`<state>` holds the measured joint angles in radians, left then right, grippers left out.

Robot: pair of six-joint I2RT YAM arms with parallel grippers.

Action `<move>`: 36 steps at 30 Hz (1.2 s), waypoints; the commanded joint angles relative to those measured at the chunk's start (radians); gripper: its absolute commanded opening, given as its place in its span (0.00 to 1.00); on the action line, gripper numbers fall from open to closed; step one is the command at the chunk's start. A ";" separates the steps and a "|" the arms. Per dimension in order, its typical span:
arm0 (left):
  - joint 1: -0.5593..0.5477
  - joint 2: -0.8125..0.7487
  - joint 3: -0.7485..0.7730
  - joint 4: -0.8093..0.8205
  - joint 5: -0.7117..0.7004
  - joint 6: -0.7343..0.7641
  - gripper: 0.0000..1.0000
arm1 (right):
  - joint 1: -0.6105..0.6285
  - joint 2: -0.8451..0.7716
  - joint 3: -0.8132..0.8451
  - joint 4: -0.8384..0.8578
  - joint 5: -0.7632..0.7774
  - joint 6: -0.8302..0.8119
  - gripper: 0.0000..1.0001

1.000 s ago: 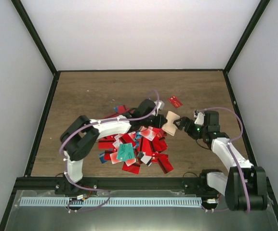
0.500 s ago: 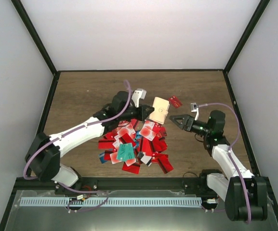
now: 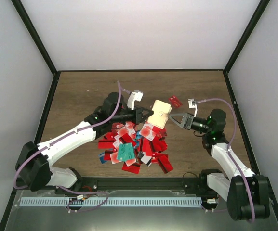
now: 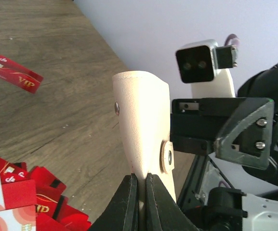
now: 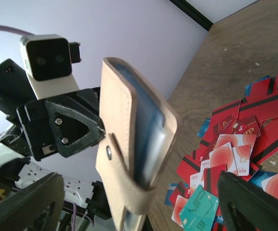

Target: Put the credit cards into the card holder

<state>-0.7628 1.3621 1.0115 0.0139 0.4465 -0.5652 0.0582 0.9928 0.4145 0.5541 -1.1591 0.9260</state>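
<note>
**Wood table, white walls: holder up in left grip, right jaws open on it**

Brown table (image 3: 81, 96), white walls on three sides, black frame (image 3: 41, 115) along the edges. The holder (image 3: 159, 113) is off the surface, above the far edge of the cards (image 3: 134, 147). It stands on edge between the two arms.

- The left gripper (image 4: 139, 185) is clamped on the holder's (image 4: 143, 125) left edge, with the jaws pinched tight on it
- The right gripper (image 3: 174, 118) is spread wide. In its wrist view the holder (image 5: 129, 144) sits between its fingers (image 5: 25, 204) with clear gaps either side, so no grip there
- Something blue shows in the slot, probably a card

Handling, my read:
- The holder looks light and soft, with a flap and a stud (image 4: 168, 156), so it will flex if squeezed mid-body. Hold the closed edge as the left gripper does and leave the mouth free
- The cards are thin, stiff and likely slick. They lie flat and overlap, so take one that overhangs the heap's rim, by its short edges

Room:
- The grippers are nose to nose, so it's tight there
- There is open table far and left
- A stray red card (image 3: 175, 101) lies just beyond the holder
</note>
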 commanded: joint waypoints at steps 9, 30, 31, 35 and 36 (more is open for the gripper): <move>0.002 -0.040 -0.066 0.119 0.128 -0.028 0.05 | 0.086 0.045 0.087 0.137 -0.033 0.095 0.60; 0.029 -0.303 -0.238 0.083 0.149 0.022 0.80 | 0.127 0.029 0.169 0.237 -0.203 0.102 0.01; 0.042 -0.320 -0.254 0.102 0.188 0.014 0.80 | 0.129 0.033 0.171 0.269 -0.217 0.114 0.01; 0.067 -0.347 -0.317 0.290 0.370 -0.074 0.80 | 0.175 0.037 0.211 0.283 -0.248 0.091 0.01; 0.066 -0.344 -0.328 0.333 0.405 -0.098 0.79 | 0.196 0.037 0.229 0.262 -0.250 0.069 0.01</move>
<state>-0.7059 1.0264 0.7288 0.1646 0.6662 -0.5903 0.1913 1.0306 0.5583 0.7670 -1.3453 1.0260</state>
